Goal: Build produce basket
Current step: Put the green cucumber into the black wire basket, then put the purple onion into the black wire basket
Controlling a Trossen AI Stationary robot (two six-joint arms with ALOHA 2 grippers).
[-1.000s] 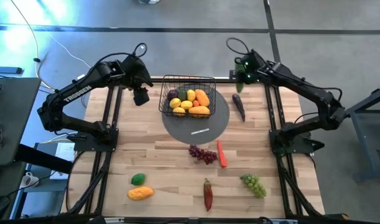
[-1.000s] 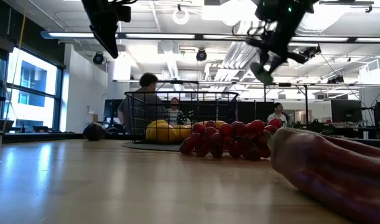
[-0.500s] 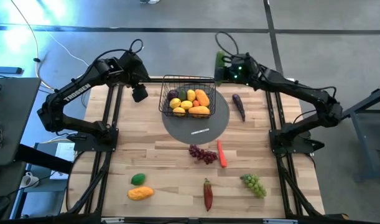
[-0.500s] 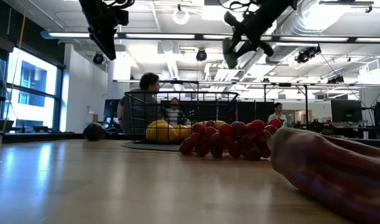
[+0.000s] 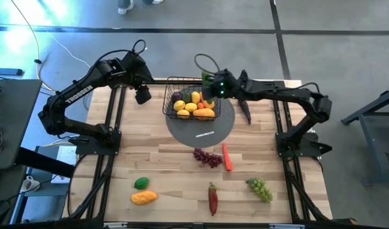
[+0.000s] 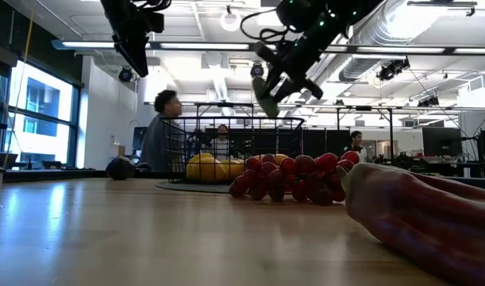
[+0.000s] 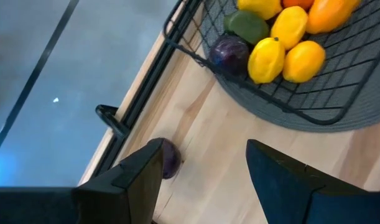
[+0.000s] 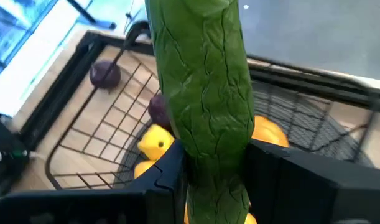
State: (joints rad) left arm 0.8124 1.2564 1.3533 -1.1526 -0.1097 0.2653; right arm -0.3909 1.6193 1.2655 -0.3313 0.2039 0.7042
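The black wire basket stands on a round grey mat and holds lemons, a plum and orange pieces. My right gripper hangs above the basket's far right part, shut on a green cucumber. In the low view the cucumber slants downward above the basket rim. My left gripper hovers open beyond the basket's left side, with nothing between its fingers. A loose plum lies on the table below it. My right gripper pinches the cucumber's two sides between its two fingers, and most of its length sticks out past the fingertips. The fingers lie across it, slanting down from the table's right. The cucumber is lifted clear, its free end tilted down over the basket.
A dark eggplant lies right of the basket. Nearer the front lie purple grapes, a carrot, a red pepper, green grapes, a mango and a green fruit. People show in the room behind.
My right gripper has swung from the table's far right corner toward the left and down, carrying the cucumber to a spot over the basket. It has tipped on the way, so the cucumber now slants down toward the basket.
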